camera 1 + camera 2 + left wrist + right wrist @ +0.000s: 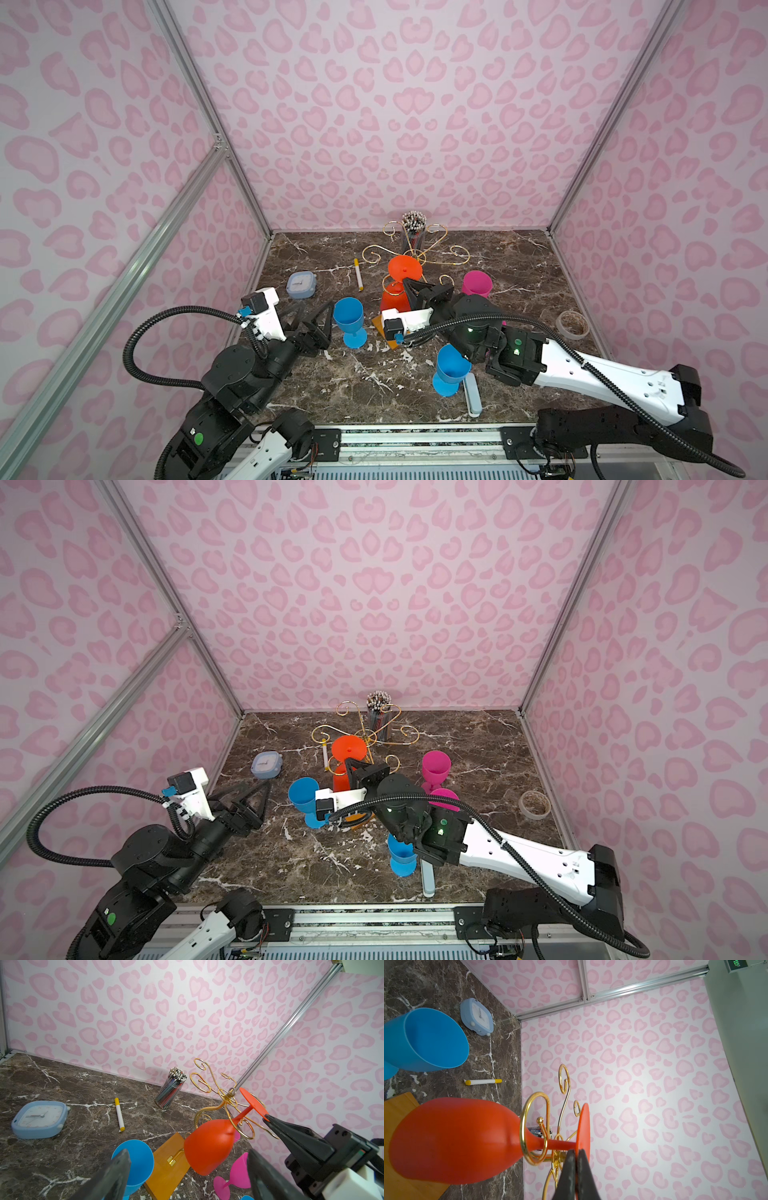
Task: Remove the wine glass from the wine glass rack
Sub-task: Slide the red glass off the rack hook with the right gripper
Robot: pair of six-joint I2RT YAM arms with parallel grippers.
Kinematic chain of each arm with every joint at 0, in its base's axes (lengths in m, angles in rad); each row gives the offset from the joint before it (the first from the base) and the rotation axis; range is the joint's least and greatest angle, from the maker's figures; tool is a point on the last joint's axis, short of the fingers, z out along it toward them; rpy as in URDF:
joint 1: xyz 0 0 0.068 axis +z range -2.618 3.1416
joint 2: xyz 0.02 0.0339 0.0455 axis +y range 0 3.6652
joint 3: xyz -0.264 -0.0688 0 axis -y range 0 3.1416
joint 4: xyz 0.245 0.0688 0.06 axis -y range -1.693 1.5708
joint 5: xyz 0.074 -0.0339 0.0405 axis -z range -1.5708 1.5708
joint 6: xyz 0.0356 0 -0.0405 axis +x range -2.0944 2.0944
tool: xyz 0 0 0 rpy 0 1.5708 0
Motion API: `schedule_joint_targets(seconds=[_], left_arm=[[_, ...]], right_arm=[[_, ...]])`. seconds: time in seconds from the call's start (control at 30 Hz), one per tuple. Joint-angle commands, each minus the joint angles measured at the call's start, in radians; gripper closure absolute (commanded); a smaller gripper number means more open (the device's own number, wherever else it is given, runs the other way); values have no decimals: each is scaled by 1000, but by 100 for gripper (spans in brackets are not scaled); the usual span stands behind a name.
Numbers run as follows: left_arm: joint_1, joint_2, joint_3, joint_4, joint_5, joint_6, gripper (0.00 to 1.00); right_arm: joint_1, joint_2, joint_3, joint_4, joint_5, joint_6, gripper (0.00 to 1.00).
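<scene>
The orange wine glass (404,268) (350,749) hangs upside down on the wine glass rack (457,254), a gold wire stand on a wooden base (166,1163). In the right wrist view its stem (558,1145) runs through a gold ring (525,1126). My right gripper (576,1152) (405,283) is shut on the edge of the glass's flat foot (584,1126). My left gripper (316,311) (187,1152) is open, raised higher than a blue glass (349,318), with nothing between its fingers.
A second blue glass (451,368) stands by a pale blue case (473,395) at the front. A pink glass (477,283) stands right of the rack; another (236,1176) stands upright too. Clock (301,285), marker (358,274), cup of sticks (413,226), tape roll (572,324).
</scene>
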Motion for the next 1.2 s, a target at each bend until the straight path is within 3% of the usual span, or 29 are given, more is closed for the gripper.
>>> schedule_joint_targets(seconds=[0.0,0.77,1.17], left_arm=[[1,4,-1,20,-7,-5,11],[1,-5,7,6,-10,-2,11],[2,-20,28,-21,-23,42,11]], right_arm=[[7,-12,-11,-2,19,5,100],[116,-125,-55,-126,133,26,100],[241,-199,1,-300,196,109,100]])
